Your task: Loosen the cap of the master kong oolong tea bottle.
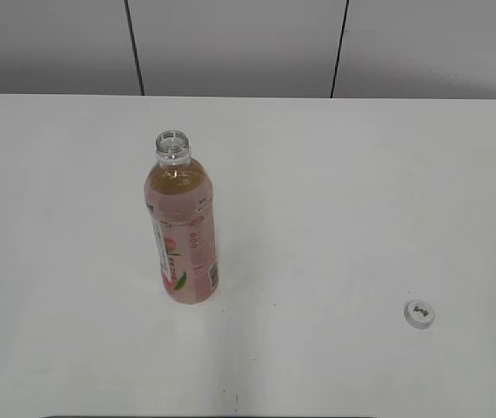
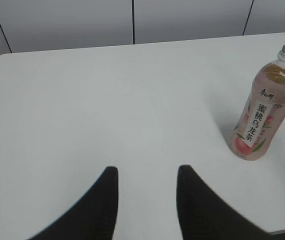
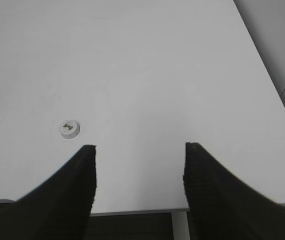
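Observation:
The master kong oolong tea bottle (image 1: 184, 228) stands upright on the white table with its neck bare; the left wrist view has the bottle (image 2: 265, 110) at the far right. The small white cap (image 1: 419, 313) lies flat on the table well right of the bottle, near the front edge. In the right wrist view the cap (image 3: 70, 128) sits just beyond the left fingertip. My left gripper (image 2: 147, 172) is open and empty, well back from the bottle. My right gripper (image 3: 139, 148) is open and empty over the table's front edge. Neither arm shows in the exterior view.
The white table (image 1: 335, 200) carries only the bottle and cap. A grey panelled wall (image 1: 239, 43) runs behind it. The table's front edge (image 3: 137, 210) lies under my right gripper, and its right edge (image 3: 265, 75) slants away.

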Controlling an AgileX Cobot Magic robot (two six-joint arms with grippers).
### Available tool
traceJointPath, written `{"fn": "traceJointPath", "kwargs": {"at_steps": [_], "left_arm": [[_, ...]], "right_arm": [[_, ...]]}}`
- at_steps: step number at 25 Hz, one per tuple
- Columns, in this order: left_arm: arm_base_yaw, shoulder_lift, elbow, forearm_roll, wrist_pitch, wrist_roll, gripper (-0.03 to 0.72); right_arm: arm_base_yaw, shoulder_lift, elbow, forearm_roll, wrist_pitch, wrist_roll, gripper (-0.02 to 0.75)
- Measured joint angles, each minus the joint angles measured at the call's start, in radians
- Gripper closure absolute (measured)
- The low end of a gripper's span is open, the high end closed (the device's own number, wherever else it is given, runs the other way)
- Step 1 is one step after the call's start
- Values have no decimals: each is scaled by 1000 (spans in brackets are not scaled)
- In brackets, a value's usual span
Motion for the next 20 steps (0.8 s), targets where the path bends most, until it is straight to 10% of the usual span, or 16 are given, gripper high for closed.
{"fn": "traceJointPath", "kwargs": {"at_steps": [20], "left_arm": [[154,0,0,-9,0,0,447]], "right_arm": [[-32,0,0,0,0,0,318]]}}
